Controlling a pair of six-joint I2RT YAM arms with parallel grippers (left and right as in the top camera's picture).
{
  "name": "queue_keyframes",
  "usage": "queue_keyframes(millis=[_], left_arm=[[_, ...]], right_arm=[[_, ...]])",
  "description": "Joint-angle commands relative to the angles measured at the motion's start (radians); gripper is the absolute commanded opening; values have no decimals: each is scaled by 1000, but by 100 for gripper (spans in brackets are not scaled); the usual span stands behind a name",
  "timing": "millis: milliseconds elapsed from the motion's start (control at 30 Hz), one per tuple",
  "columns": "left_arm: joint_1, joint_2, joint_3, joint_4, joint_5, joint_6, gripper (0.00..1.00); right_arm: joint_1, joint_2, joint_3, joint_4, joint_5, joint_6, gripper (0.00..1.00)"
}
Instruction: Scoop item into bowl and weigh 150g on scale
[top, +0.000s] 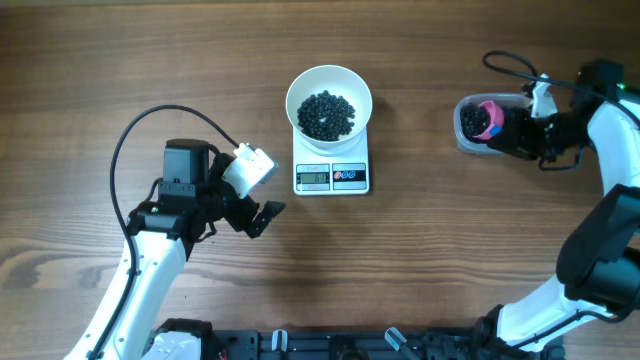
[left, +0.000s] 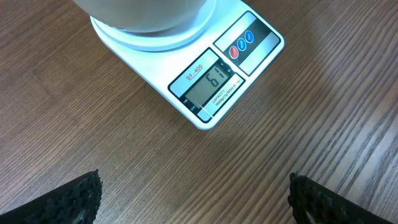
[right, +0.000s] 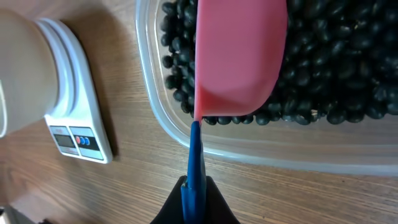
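Note:
A white bowl (top: 330, 76) stands on the white scale (top: 331, 177) at the table's middle and holds a heap of the dark bean-like item (top: 326, 114). More of the item (right: 336, 62) fills a clear container (top: 462, 128) at the right. A pink scoop (right: 239, 56) with a blue handle (right: 194, 165) is tipped on its side in those beans, and my right gripper (right: 196, 202) is shut on the handle. My left gripper (left: 194, 202) hangs open over bare wood in front of the scale (left: 217, 81), with its lit display in view. Nothing is between its fingertips (left: 78, 199).
A black cable (top: 130, 150) loops over the table beside the left arm. The right arm reaches in from the right edge to the clear container (right: 261, 149). The scale (right: 74, 124) and bowl (right: 25, 68) stand to the container's left.

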Motion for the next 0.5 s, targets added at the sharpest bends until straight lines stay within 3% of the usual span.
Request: queue_keyframes(millis=[0, 467], left_arm=[[-6, -9, -10, 2, 19, 18, 100], [-6, -9, -10, 2, 19, 19, 100]], right_arm=[[-47, 17, -6, -9, -76, -24, 4], [-162, 17, -6, -89, -300, -110, 4]])
